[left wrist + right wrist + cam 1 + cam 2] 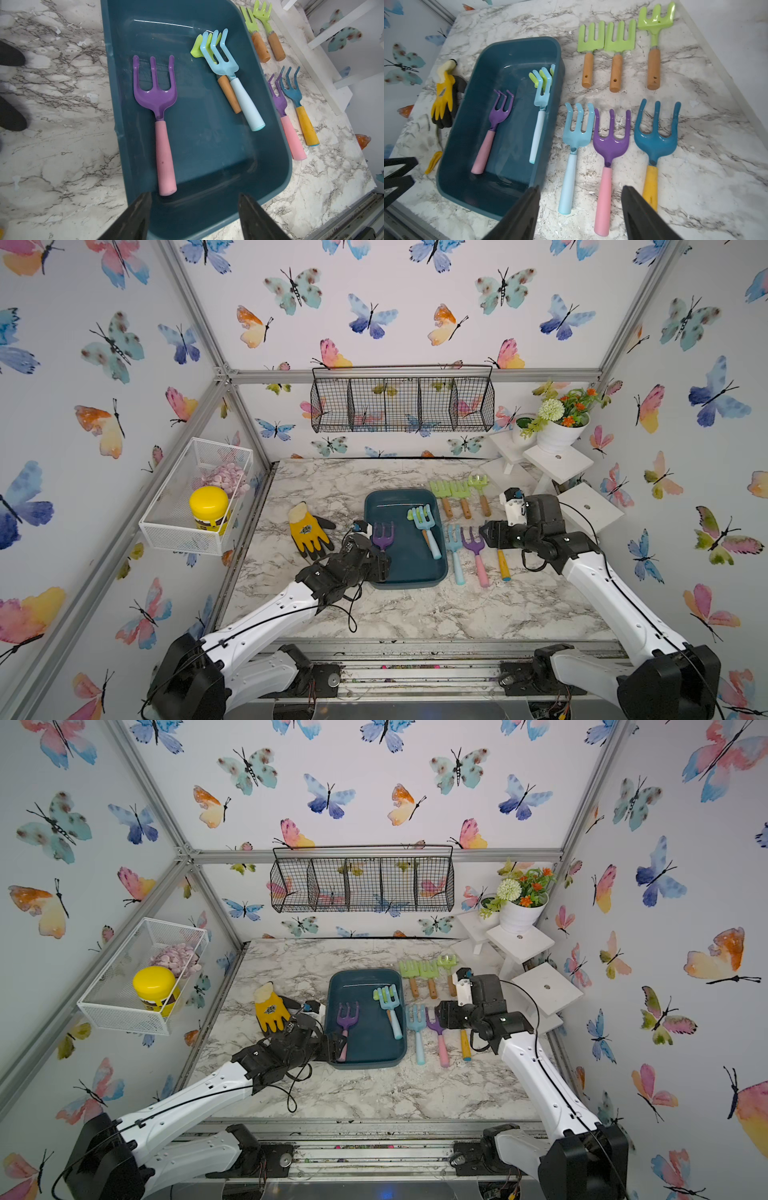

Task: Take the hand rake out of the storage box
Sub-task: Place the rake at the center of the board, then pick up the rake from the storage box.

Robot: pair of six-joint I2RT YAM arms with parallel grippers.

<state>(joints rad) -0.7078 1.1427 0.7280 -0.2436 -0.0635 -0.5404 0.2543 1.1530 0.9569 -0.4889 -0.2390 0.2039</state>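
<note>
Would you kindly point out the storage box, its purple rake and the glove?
storage box (207, 145), left wrist view, floor
purple rake (165, 158), left wrist view, handle
glove (307, 531), in a top view, palm

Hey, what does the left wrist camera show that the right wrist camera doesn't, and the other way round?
Only the left wrist: the wooden handle of the green rake lying partly under the boxed light blue rake. Only the right wrist: a loose light blue rake on the marble table beside the storage box. Both: the storage box, the purple rake inside it, the boxed pair's tines, and, outside, a second purple rake and a dark blue rake.
</note>
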